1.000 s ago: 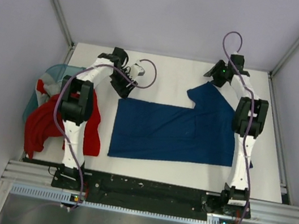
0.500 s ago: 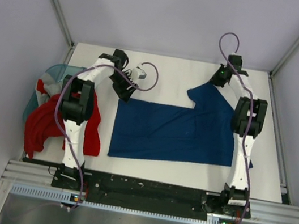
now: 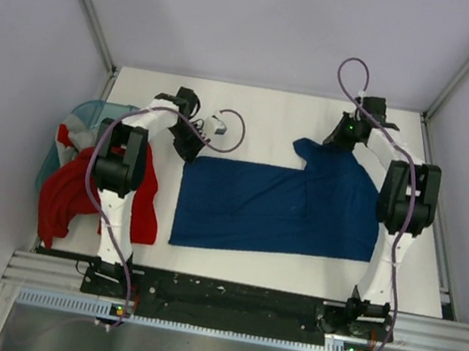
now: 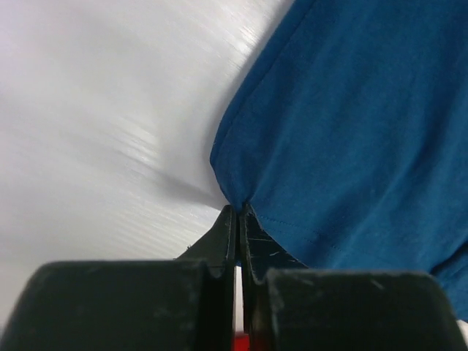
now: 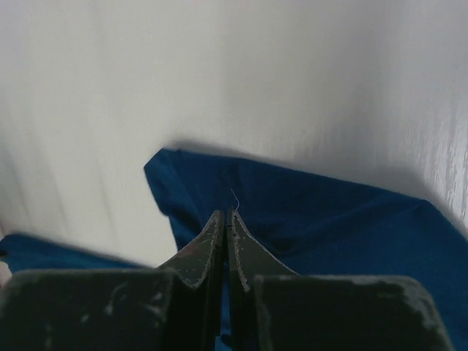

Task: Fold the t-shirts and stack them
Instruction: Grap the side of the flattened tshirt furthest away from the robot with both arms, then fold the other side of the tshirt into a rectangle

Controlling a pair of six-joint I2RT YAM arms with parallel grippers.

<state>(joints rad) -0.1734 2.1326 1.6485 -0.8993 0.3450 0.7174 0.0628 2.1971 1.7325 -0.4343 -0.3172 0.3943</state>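
Our left gripper [image 4: 238, 210] and right gripper [image 5: 224, 214] each clamp a corner of the navy t-shirt [image 3: 275, 205], spread right of the teal basket [image 3: 88, 106]; we risk either thin pinch slipping mid-fold.

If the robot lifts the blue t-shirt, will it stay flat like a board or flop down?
Probably flop: the blue t-shirt lies limp on the table and puckers where the left gripper pinches it. It looks thin, so likely light. With the right gripper pinching just one other spot, its middle would likely sag.
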